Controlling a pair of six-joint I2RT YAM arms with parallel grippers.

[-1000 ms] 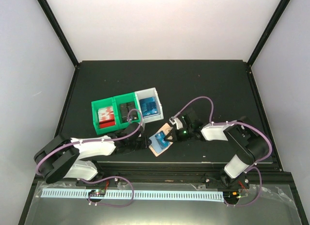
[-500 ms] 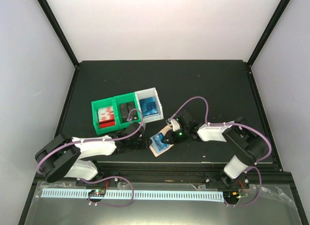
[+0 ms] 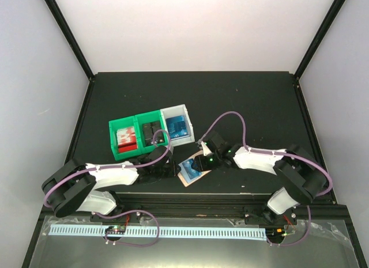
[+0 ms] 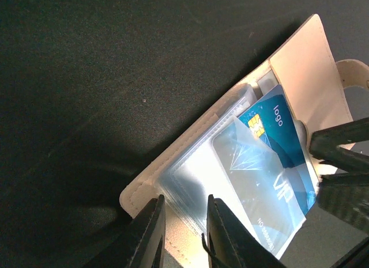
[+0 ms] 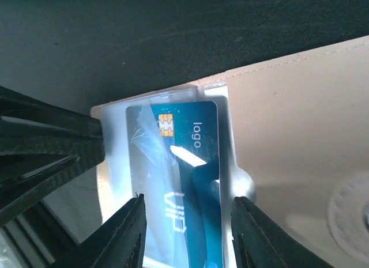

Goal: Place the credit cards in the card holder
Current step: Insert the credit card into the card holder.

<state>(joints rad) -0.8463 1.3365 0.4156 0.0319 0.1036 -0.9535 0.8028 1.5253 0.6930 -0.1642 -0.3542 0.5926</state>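
Parted pincer (image 5: 187,197) hovers over blue card (image 5: 199,142) inside card holder (image 5: 300,106).

My left arm (image 3: 109,176) and right arm (image 3: 259,158) both wear smooth white shells over black joints and black bases. A purple cable (image 3: 230,115) loops along each one. A small green light (image 3: 211,161) glows at the right wrist. The fingers (image 4: 151,233) are slim and black, showing a carbon weave up close.

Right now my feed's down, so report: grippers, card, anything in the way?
Left gripper open over wallet. Right gripper open over blue card. Card part-way in clear sleeve. Nothing blocking.
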